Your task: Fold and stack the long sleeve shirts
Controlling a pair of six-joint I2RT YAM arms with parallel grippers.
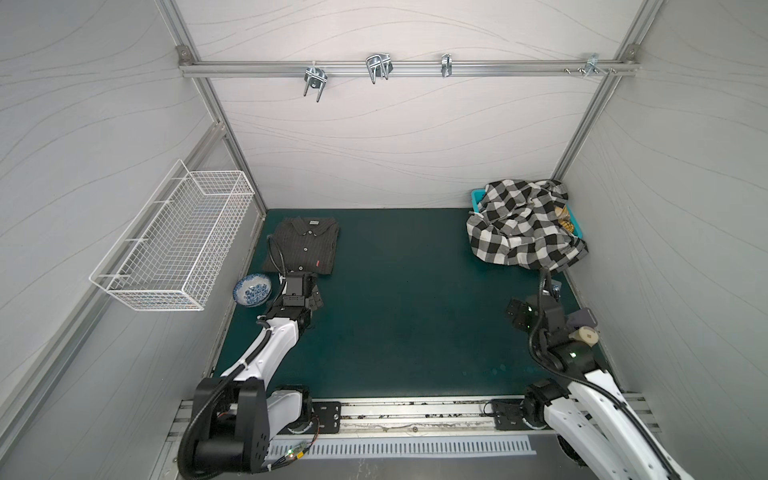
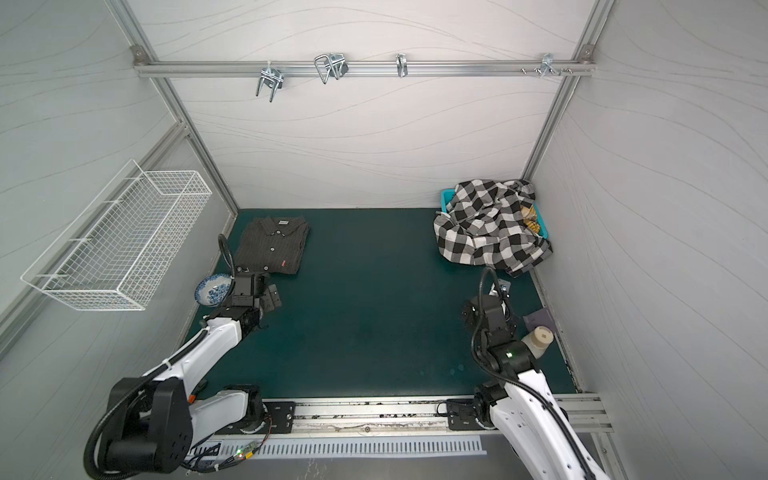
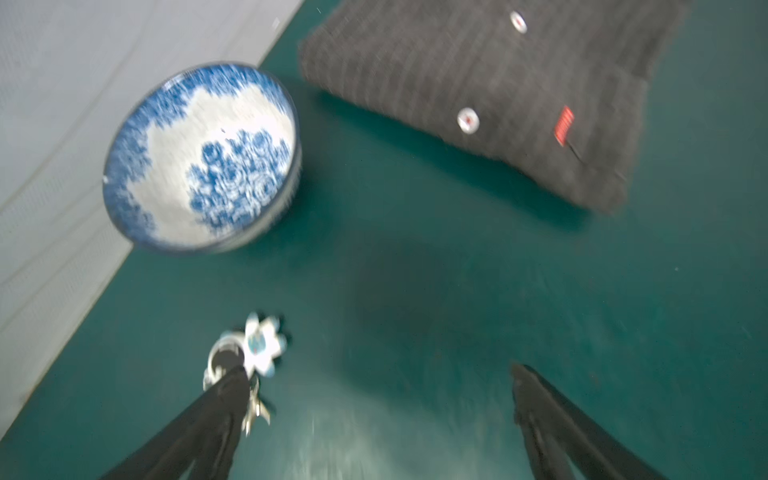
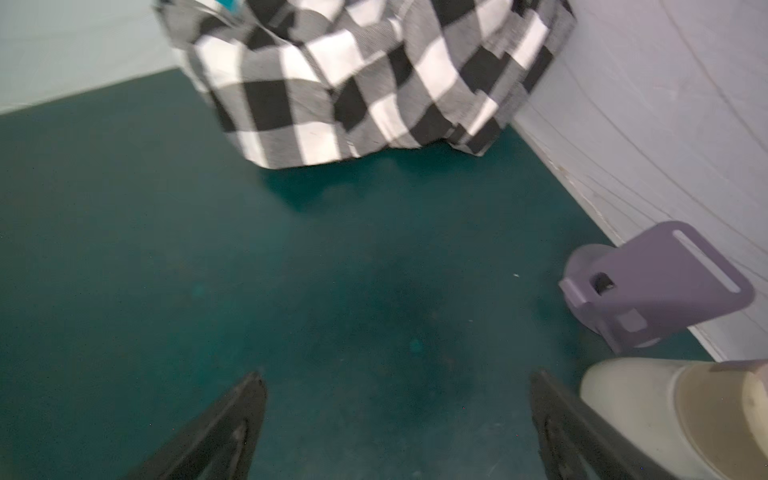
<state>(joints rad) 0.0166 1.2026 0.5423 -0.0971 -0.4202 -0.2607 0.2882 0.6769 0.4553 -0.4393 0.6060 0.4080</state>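
Mat (image 1: 407,316): dark green, filling the lower middle of both top views.
Wire basket (image 1: 174,241): white, hung on the left wall.
Checked shirt (image 1: 524,226): unfolded heap at upper right, draped over the teal basket (image 1: 478,195), with its hem spilling onto the mat. No clear long axis.
Pinstriped shirt (image 1: 303,245): folded flat at the mat's upper left, buttons up, collar toward the frame's top. Long axis runs top to bottom.
Left gripper (image 3: 376,372): jaws spread and empty, just below the pinstriped shirt.
Right gripper (image 4: 397,376): jaws spread and empty, below the checked shirt and apart from it.
Bowl (image 1: 253,290): blue-and-white, beside the left gripper.
Cream bottle (image 1: 586,334), purple piece (image 4: 660,282): against the right wall, beside the right gripper.
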